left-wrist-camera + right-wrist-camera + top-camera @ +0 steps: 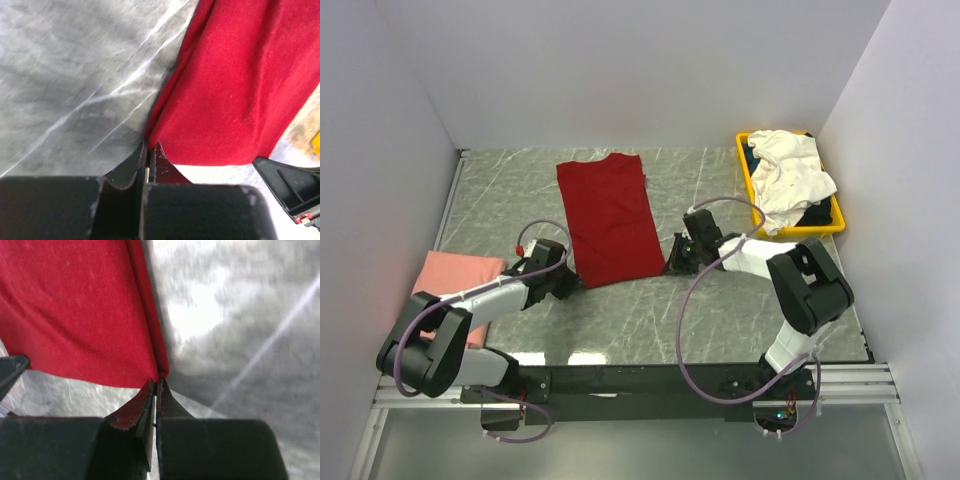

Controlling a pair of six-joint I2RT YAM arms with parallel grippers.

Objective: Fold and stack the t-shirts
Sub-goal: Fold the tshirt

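I have the large dark red t-shirt (pixel 610 220) of soft cloth lying flat in the middle of the grey marbled worktop (pixel 710 180), a long shape running away from me with its near hem stretched between my two arms. My left pincer (pixel 572 281) is down at the near left corner of that hem. In the left wrist view the left pincer (pixel 149 150) has its jaws pressed together, with the red corner nipped right at their tips. My right pincer (pixel 670 267) is at the near right corner. In the right wrist view it (pixel 156 386) is likewise closed tight on the very point of the cloth. A salmon-pink t-shirt (pixel 455 277) sits folded at the left edge of the worktop, partly under my left arm and well apart from the red one. A crumpled white cloth t-shirt (pixel 790 178) is heaped in the yellow plastic bin (pixel 747 176) at the far right, spilling over its rim, with something dark beneath it.
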